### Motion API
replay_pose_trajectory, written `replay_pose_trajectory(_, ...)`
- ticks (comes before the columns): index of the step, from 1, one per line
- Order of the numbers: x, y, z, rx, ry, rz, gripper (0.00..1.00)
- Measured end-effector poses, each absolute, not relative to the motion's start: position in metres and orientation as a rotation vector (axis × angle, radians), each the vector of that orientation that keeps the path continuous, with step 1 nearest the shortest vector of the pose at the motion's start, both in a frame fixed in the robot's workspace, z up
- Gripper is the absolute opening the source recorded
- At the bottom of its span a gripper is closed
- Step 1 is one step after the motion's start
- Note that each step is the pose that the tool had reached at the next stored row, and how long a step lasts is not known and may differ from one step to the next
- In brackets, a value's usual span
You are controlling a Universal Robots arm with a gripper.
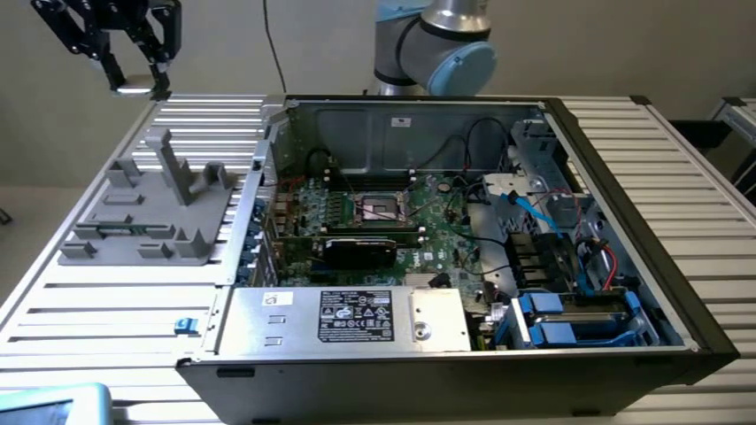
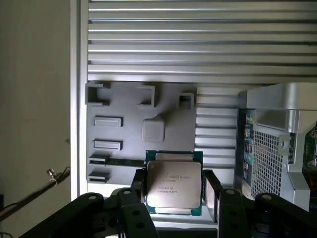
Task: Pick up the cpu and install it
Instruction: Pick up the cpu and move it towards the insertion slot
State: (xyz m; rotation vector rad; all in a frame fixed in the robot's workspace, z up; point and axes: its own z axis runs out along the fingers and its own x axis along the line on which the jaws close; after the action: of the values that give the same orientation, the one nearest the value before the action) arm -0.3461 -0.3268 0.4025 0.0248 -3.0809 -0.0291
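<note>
— Where is the cpu [image 2: 173,181] found?
— It is held in the gripper [image 2: 174,191]. It is clamped by two opposite edges between the black fingers [image 2: 140,184], with its silver top turned toward the wrist camera. A thin green edge is seen around the metal.
— Where is the gripper placed?
— It is seen high at the exterior view's left, raised well clear of the grey fixture [image 1: 148,212]. The fixture is laid flat on the slatted table [image 1: 106,310], just beside the open case [image 1: 402,124].
— Is the cpu touched by anything but the fingers?
— No contact with the fixture is seen; the chip is carried in the air above it.
— And the socket [image 1: 381,208]?
— It is seen as a dark square in a metal frame on the board inside the case, well apart from the gripper.
</note>
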Motion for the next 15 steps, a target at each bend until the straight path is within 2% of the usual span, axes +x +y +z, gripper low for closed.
replay_pose_trajectory(15, -0.279, -0.331, 0.408, 0.024, -3.064, -0.029, 0.56)
